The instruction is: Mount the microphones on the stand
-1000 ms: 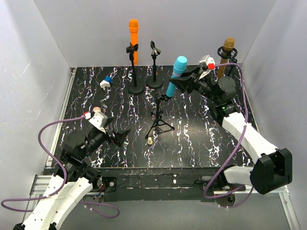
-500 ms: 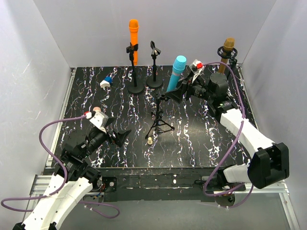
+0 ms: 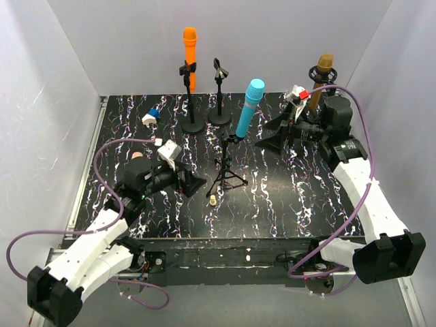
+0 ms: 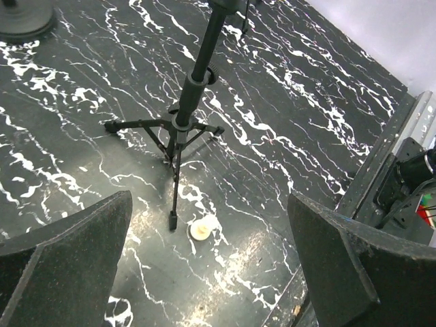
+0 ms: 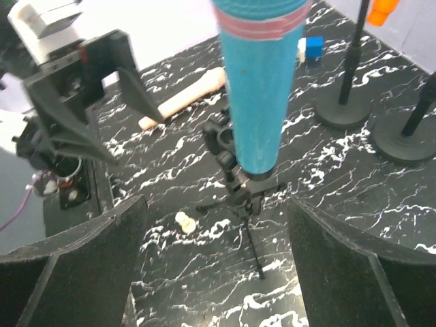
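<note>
The light blue microphone (image 3: 248,107) (image 5: 262,82) stands tilted in the clip of the black tripod stand (image 3: 227,172) (image 4: 182,122) at mid-table. My right gripper (image 3: 271,136) (image 5: 216,204) is open just right of it, touching nothing. My left gripper (image 3: 195,183) (image 4: 208,211) is open and empty, well above the table to the left of the tripod. The orange microphone (image 3: 189,58) sits in a back-left stand. The golden-brown microphone (image 3: 321,78) sits in a back-right stand. The pale pink microphone (image 5: 184,99) (image 3: 137,155) lies flat on the table, mostly hidden by the left arm in the top view.
An empty round-base stand (image 3: 219,95) is beside the orange one. A tiny beige peg (image 3: 213,199) (image 4: 202,229) (image 5: 184,221) lies by a tripod foot. A small blue-and-white piece (image 3: 150,117) rests at the back left. White walls close three sides.
My right gripper opened, let go of the light blue microphone and drew back to the right. The microphone stays in the tripod clip. My left arm reached forward towards the tripod.
</note>
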`<state>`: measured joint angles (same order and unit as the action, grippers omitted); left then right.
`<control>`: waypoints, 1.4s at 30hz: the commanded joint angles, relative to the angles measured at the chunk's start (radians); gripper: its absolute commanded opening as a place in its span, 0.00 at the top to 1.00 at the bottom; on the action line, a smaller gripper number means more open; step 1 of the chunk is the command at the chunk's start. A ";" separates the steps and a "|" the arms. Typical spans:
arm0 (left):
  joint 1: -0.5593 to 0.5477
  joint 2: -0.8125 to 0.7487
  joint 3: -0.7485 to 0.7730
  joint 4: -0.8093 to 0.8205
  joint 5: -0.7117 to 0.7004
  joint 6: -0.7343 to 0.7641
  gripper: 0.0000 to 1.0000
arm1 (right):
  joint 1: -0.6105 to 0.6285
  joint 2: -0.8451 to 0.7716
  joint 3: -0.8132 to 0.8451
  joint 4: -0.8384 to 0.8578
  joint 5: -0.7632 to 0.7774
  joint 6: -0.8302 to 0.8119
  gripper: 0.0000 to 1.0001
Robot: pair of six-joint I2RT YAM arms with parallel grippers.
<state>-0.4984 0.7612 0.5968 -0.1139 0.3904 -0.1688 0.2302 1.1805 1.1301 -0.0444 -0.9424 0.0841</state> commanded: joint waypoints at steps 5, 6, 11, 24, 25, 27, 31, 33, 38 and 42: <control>0.000 0.203 0.023 0.321 0.108 -0.031 0.02 | -0.015 0.004 0.157 -0.941 -0.182 -0.686 0.13; -0.002 0.225 0.011 0.374 0.116 -0.014 0.02 | -0.015 0.004 0.140 -1.000 -0.185 -0.740 0.14; -0.005 0.342 -0.054 0.624 0.171 0.142 0.02 | -0.017 -0.051 -0.067 -0.877 -0.131 -0.727 0.19; -0.011 0.610 0.073 0.853 0.212 0.198 0.02 | -0.120 -0.239 -0.357 -0.614 -0.124 -0.702 0.16; -0.012 0.628 0.080 0.873 0.220 0.177 0.02 | -0.126 -0.234 -0.355 -0.626 -0.124 -0.708 0.16; -0.019 0.662 0.087 0.914 0.223 0.132 0.02 | -0.132 -0.237 -0.349 -0.640 -0.121 -0.721 0.16; -0.031 0.711 0.097 0.976 0.197 0.100 0.03 | -0.144 -0.251 -0.352 -0.644 -0.107 -0.727 0.16; -0.034 0.730 0.106 1.002 0.194 0.081 0.07 | -0.150 -0.260 -0.358 -0.640 -0.099 -0.727 0.16; -0.038 0.762 0.129 1.025 0.202 0.035 0.23 | -0.163 -0.259 -0.359 -0.635 -0.099 -0.722 0.16; -0.040 0.771 0.127 1.043 0.206 0.011 0.44 | -0.169 -0.246 -0.355 -0.635 -0.095 -0.719 0.16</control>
<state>-0.5327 1.5299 0.6895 0.8764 0.5884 -0.1226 0.0708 0.9314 0.7738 -0.7021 -1.0267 -0.6262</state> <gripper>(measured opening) 0.677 0.838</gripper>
